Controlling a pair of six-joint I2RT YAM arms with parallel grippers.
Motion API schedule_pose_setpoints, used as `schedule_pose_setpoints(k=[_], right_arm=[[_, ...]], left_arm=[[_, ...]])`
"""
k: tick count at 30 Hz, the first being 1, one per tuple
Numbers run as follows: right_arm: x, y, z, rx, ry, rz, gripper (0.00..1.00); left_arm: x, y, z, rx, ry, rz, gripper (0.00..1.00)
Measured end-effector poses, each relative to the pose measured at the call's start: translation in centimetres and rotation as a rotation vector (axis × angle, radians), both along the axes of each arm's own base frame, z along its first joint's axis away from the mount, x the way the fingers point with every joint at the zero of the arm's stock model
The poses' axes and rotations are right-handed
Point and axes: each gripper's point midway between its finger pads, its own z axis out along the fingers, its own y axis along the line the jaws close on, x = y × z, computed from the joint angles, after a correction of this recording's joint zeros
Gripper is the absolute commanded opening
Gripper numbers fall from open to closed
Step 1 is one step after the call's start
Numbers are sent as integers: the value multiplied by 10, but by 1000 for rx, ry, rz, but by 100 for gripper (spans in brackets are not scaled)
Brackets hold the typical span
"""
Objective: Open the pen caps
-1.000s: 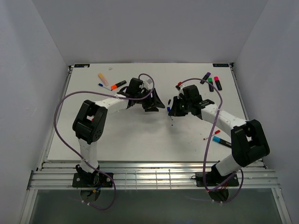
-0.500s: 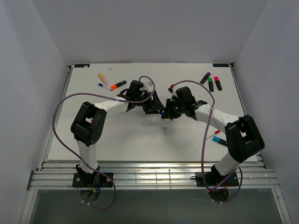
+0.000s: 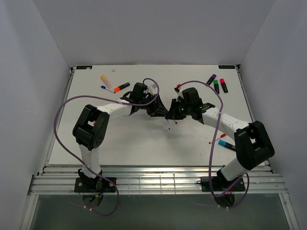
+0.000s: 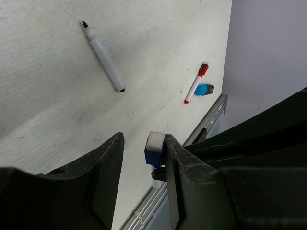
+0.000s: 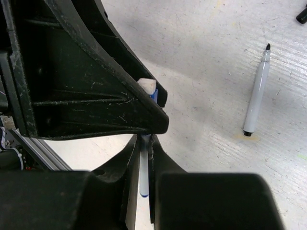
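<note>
My right gripper (image 5: 145, 141) is shut on a thin white pen (image 5: 144, 172) whose blue-tipped end points back toward the wrist. The pen's blue cap (image 4: 154, 151), white at its end, sits between my left gripper's (image 4: 144, 139) fingers. It touches the right-hand finger (image 4: 180, 167), with a clear gap to the other one, so the left jaws stand open. In the top view both grippers meet at mid-table, left gripper (image 3: 158, 108) facing right gripper (image 3: 171, 115). The cap (image 5: 152, 93) peeks out beside the left finger in the right wrist view.
An uncapped thin white pen (image 4: 103, 55) lies on the table. A red thin pen (image 4: 195, 84) and a blue highlighter (image 4: 205, 89) lie near the front right. Purple (image 3: 211, 79), green (image 3: 216, 86) and pink (image 3: 224, 85) highlighters sit back right; an orange one (image 3: 121, 86) sits back left.
The right arm has carried the pen leftward to the left gripper. The left jaws have narrowed around the cap.
</note>
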Motion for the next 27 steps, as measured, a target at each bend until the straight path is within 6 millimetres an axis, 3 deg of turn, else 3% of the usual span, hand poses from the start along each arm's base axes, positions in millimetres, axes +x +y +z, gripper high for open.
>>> schedule_pose_setpoints(k=[9,10,13,14,17,20,27], right_arm=[[1,6,-2,44,26,-24,8],[1,7,-3,47,27,-24,8],[2,8,-3,55,33,-28,14],[2,8,-3,57,35,-30,24],[2,10,-2,67,33,-30,39],[2,11,-1,75,25,-23,40],[-6,13,-11,70,36,-10,33]], left_arm=[[0,-1,5,-12,5,8,28],[0,-2,5,-14,7,8,17],[1,-2,6,-21,8,8,1],[1,-2,6,-21,9,8,0],[0,-1,5,-15,16,10,0],[-1,0,2,-3,25,17,0],[1,2,0,20,42,39,0]])
